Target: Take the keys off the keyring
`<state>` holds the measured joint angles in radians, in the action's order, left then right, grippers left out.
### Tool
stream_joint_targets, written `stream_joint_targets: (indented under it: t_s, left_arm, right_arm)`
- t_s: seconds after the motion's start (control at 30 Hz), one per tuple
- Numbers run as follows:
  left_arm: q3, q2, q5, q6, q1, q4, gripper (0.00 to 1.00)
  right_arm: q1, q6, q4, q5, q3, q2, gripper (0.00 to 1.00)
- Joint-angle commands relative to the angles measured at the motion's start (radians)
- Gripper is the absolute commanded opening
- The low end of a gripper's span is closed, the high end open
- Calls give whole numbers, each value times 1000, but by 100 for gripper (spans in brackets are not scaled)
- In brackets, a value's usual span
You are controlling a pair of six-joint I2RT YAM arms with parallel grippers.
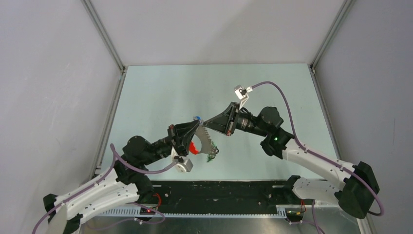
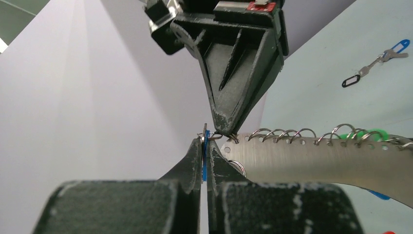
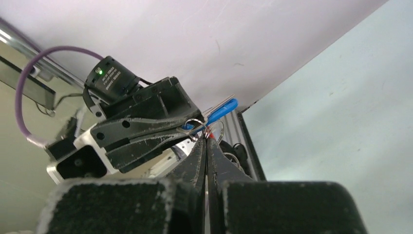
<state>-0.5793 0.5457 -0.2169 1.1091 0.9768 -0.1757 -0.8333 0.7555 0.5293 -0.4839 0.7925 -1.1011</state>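
Blue-capped key (image 2: 205, 165) sits clamped in the left claw (image 2: 205, 142), tip-to-tip with the right claw (image 2: 224, 130) pinching a small ring (image 2: 213, 137).

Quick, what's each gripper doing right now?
Left gripper: closed on a blue-capped key.
Right gripper: closed, pinching the small ring beside it.

Top cam: high, at near edge, looks down on whole tabletop (image 1: 160, 97). Wrist cams: v. close, each sighting along own tips, left pincer (image 2: 205, 144) and right pincer (image 3: 206, 142), facing each other. All 3 share tip-meeting pt.
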Motion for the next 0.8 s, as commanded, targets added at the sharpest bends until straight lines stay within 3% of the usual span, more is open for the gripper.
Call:
stream_joint_targets:
  t_s: [0.0, 0.1, 0.17, 0.23, 0.47, 0.6, 0.77]
  left_arm:
    - [-8, 16, -69, 37, 0, -26, 0]
    - [-9, 29, -80, 66, 0, -8, 0]
    - [-10, 32, -79, 66, -1, -3, 0]
    - [-12, 28, -74, 59, -1, -2, 0]
    - [-14, 18, -66, 52, -1, -2, 0]
    - [-16, 12, -77, 45, -1, -2, 0]
    - [-21, 1, -97, 35, -1, -2, 0]
  right_arm:
    - [72, 219, 37, -48, 40, -55, 0]
    - [99, 348, 92, -141, 44, -82, 4]
    - [109, 370, 128, -184, 45, -88, 23]
    - [121, 336, 106, -195, 45, -69, 30]
    - [174, 147, -56, -171, 44, 52, 39]
    - [181, -92, -94, -175, 44, 99, 45]
    - [103, -567, -187, -137, 44, 133, 46]
